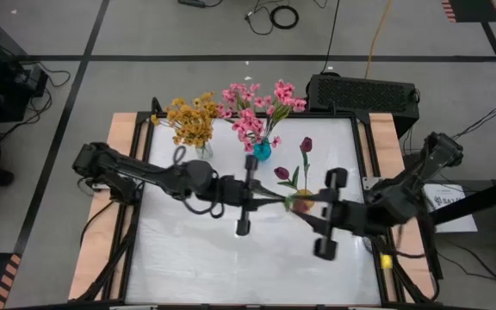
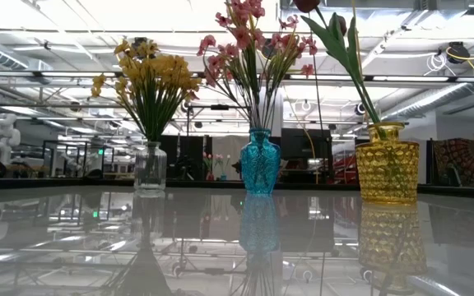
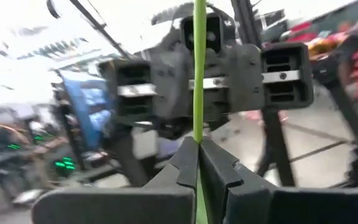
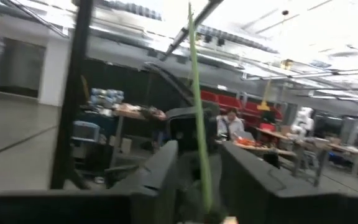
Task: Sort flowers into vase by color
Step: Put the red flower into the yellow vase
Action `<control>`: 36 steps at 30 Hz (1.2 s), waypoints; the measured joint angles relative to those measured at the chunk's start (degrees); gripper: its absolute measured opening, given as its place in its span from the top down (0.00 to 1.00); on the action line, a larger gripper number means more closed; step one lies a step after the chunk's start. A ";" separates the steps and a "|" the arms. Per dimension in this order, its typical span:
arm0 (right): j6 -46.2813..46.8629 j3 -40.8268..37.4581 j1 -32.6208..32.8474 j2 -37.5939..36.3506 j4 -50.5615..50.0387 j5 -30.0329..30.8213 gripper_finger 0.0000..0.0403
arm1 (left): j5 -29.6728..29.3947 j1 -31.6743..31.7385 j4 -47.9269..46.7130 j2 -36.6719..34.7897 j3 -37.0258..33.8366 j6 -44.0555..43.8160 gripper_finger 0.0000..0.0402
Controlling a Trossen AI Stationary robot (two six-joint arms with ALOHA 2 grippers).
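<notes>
Nearest the low-view camera stand three vases in a row on the glossy white table [image 1: 231, 258]: one clear glass vase [image 2: 151, 168], one blue vase [image 2: 260, 162] and one yellow vase [image 2: 387, 162]. No brand, label or legible writing shows on any of them. The clear vase holds one bunch of yellow-orange blossoms [image 2: 151, 78]; the blue vase holds one bunch of pink blossoms [image 2: 249, 41]; the yellow vase holds dark magenta tulip buds with leaves, two of which can be counted from above [image 1: 306, 145]. In the high view both arms meet over the table's centre, just in front of the yellow vase. The left gripper [image 3: 197, 149] has its fingers pressed together on a thin green stem [image 3: 199, 81], which rises between the fingertips. The right gripper [image 4: 199, 168] faces it, fingers apart, with the same stem passing through the gap between them. A white label lies off the table's right edge, its writing unreadable.
</notes>
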 joint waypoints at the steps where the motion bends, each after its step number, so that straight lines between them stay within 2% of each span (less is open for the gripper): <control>1: -0.05 0.00 0.93 -0.63 -0.35 0.10 0.67 | -1.19 -0.05 -1.16 -1.12 0.01 1.86 0.99; 5: 2.89 0.02 3.77 -2.12 -2.21 0.00 0.54 | -7.07 -1.71 -5.96 -5.24 0.02 12.81 0.99; 9: 10.20 0.02 4.91 -2.20 -8.45 -0.11 0.46 | -13.20 -4.76 -9.08 -8.40 0.02 29.13 0.99; 13: 22.32 -0.50 2.95 -1.59 -14.48 -0.50 0.45 | -21.15 -7.42 -11.05 -9.81 0.04 43.80 0.99; 19: 28.11 -4.02 -1.29 0.88 -7.27 -0.85 0.47 | -32.73 -8.29 -17.05 -9.83 0.04 59.19 0.99; 22: 31.25 -5.17 -3.45 1.25 -8.34 -0.58 0.48 | -37.62 -8.41 -21.20 -9.81 0.04 63.08 0.99; 29: 41.14 -7.27 -5.87 0.96 -8.26 -1.32 0.50 | -44.05 -11.61 -29.05 -9.81 0.04 69.40 0.99; 32: 41.00 -7.54 -6.65 0.95 -10.10 -5.59 0.50 | -45.73 -13.79 -30.96 -9.17 0.04 73.11 0.99; 36: 45.42 -7.63 -7.79 0.95 -10.93 -11.61 0.50 | -46.44 -17.34 -30.77 -8.23 0.04 78.23 0.99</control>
